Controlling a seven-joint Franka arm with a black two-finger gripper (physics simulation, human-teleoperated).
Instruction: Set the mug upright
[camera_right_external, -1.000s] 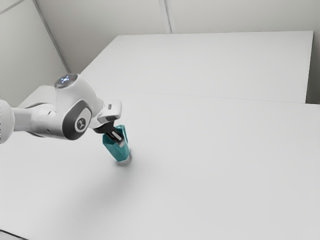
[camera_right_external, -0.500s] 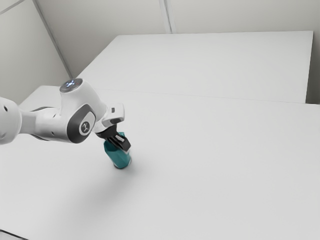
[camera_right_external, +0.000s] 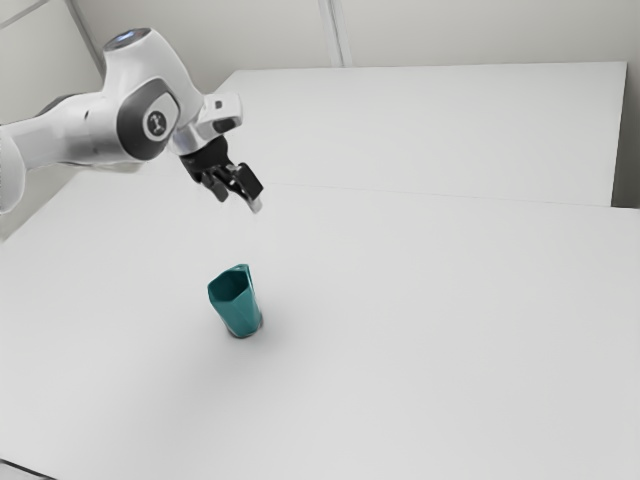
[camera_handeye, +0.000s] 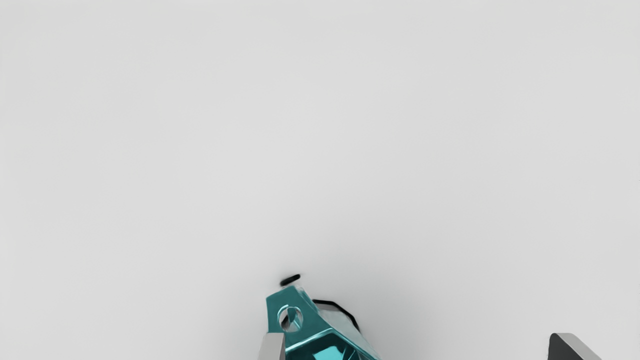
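Teal mug (camera_right_external: 240, 312) is standing on its base on the tabletop (camera_right_external: 430, 330), mouth facing up, with nothing holding it. You can see down into it in the exterior view, and the rim is angular rather than round. The hand (camera_right_external: 239, 197) is up above the mug, well apart from it, with its two fingers spread and nothing gripped between them. The arm (camera_right_external: 65, 140) comes in from the exterior view's left of the mug, higher up than the rim.

The wrist view looks down at the mug from the hand. There's a flat teal bit beside its mouth with a round hole (camera_handeye: 290, 318) in it, plus a pale base (camera_handeye: 336, 316) peeking out past the wall. A short black mark (camera_handeye: 290, 280) sits just beyond the teal part, and a thin dark line curves around the base. One fingertip overlaps the mug from that angle, while the other is off to the side of it. A dark cable (camera_right_external: 28, 469) lies well away from the mug, toward the exterior view's left.
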